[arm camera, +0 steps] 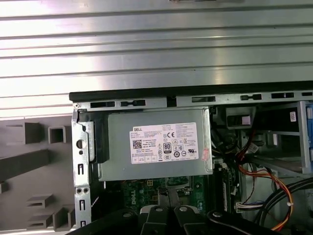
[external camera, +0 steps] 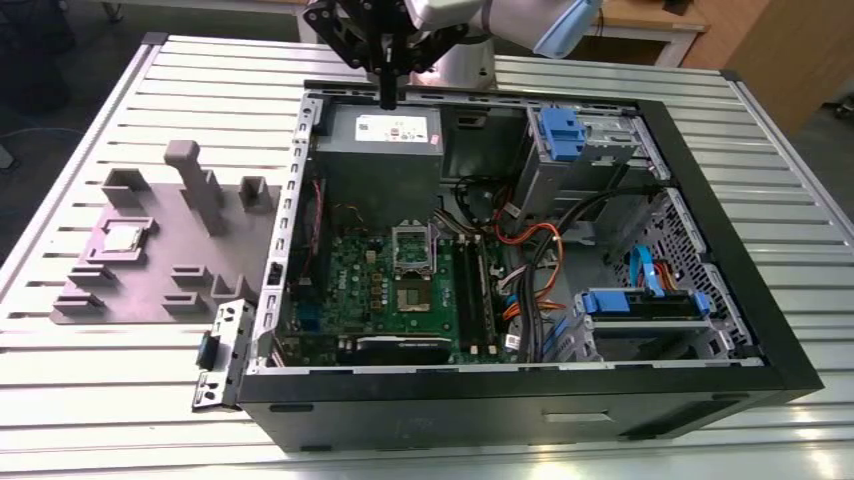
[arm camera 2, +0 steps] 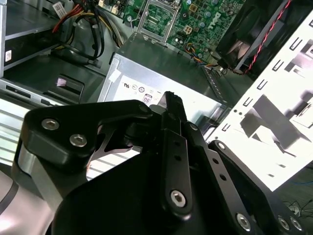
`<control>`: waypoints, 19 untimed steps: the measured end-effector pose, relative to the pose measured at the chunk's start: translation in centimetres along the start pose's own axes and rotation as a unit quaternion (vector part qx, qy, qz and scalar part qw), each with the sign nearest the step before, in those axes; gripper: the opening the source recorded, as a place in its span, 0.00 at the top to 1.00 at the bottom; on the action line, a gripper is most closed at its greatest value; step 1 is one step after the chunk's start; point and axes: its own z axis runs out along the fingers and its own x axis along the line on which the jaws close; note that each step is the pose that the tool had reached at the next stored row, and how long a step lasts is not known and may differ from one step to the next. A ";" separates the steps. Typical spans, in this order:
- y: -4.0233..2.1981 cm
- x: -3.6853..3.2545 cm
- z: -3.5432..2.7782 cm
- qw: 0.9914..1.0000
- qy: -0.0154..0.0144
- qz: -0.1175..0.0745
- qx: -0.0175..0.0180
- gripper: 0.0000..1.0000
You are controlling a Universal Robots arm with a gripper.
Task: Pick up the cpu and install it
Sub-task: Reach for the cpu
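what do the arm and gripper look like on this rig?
The gripper is matte black, a linkage type: broad flat plates tapering to slim fingers, with silver hex-head screws at the pivots. The arm has silver-grey round links and a light-blue joint cap.

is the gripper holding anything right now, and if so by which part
Nothing is held. The gripper hangs shut above the grey box in the computer case; the cpu lies apart on the grey tray at the exterior view's left.
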 end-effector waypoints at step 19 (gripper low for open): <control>-0.07 0.81 0.06 1.000 0.000 0.000 0.000 0.89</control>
